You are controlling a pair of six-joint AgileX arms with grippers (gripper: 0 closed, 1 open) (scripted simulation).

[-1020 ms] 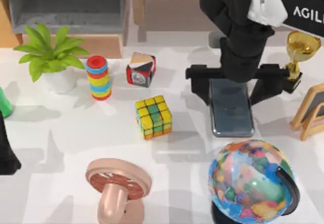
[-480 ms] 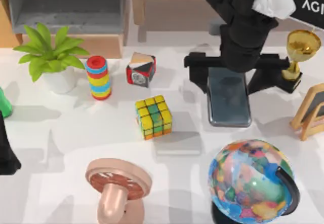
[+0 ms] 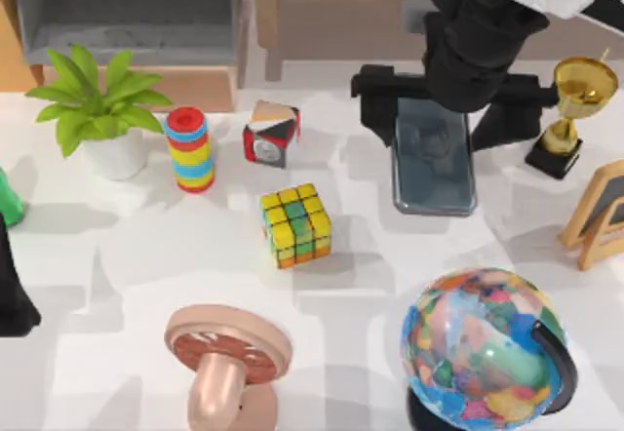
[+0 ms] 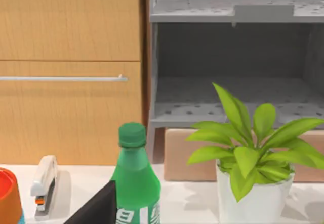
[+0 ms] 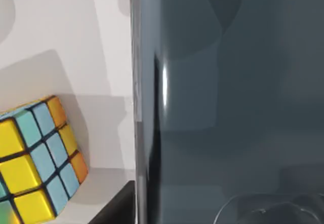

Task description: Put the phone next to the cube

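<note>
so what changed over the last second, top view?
The right pincer, shut on the phone, has carried it toward the table's far edge and slightly left, apparently lifting it. The cube, globe and trophy stayed put. The left arm stayed parked at the left edge.

Rendered home-office tabletop: wooden cabinet (image 4: 71, 72), grey shelf (image 4: 233, 57), globe (image 3: 483, 348), trophy (image 3: 573, 109).

The cube (image 3: 295, 224) sits near the table's (image 3: 127, 246) middle. The phone (image 3: 434, 168) lies to its right, apart from it (its far end under the right gripper (image 3: 444, 109)). A globe (image 3: 483, 348) stands nearer the camera; a trophy (image 3: 570, 114) stands right of the phone.
</note>
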